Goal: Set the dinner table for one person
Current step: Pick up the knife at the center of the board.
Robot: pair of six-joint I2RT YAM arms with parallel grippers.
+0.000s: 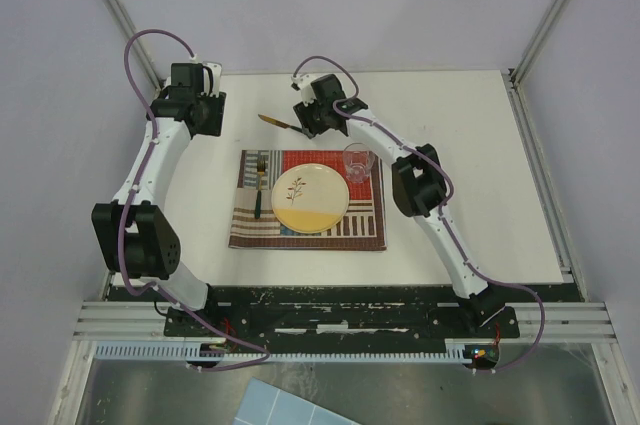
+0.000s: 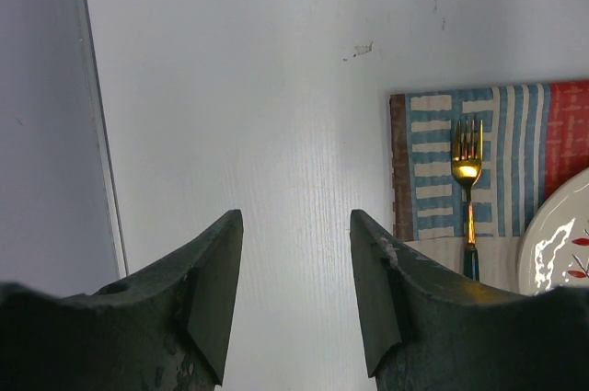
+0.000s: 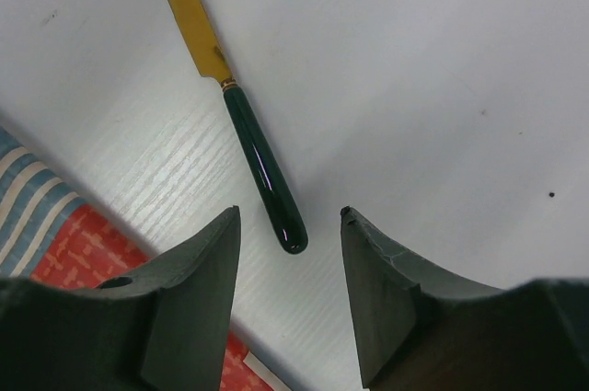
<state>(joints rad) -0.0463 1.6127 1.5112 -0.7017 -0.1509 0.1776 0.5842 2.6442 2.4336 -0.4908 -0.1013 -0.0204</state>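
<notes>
On the white dinner table [image 1: 470, 175] lies a striped patchwork placemat [image 1: 360, 230] with a cream plate [image 1: 310, 198], a gold fork with a dark handle [image 1: 258, 185] left of the plate, and a clear glass [image 1: 357, 161] at the plate's upper right. A gold knife with a dark green handle [image 1: 278, 124] lies on the table beyond the mat. My right gripper [image 3: 290, 216] is open just above the knife handle's end [image 3: 267, 179]. My left gripper [image 2: 296, 221] is open and empty over bare table, left of the mat [image 2: 433, 161] and fork [image 2: 467, 179].
Metal frame rails run along the table's left [image 1: 125, 20] and right [image 1: 545, 155] edges. White walls enclose the back. The arms' base rail [image 1: 340, 320] spans the near edge.
</notes>
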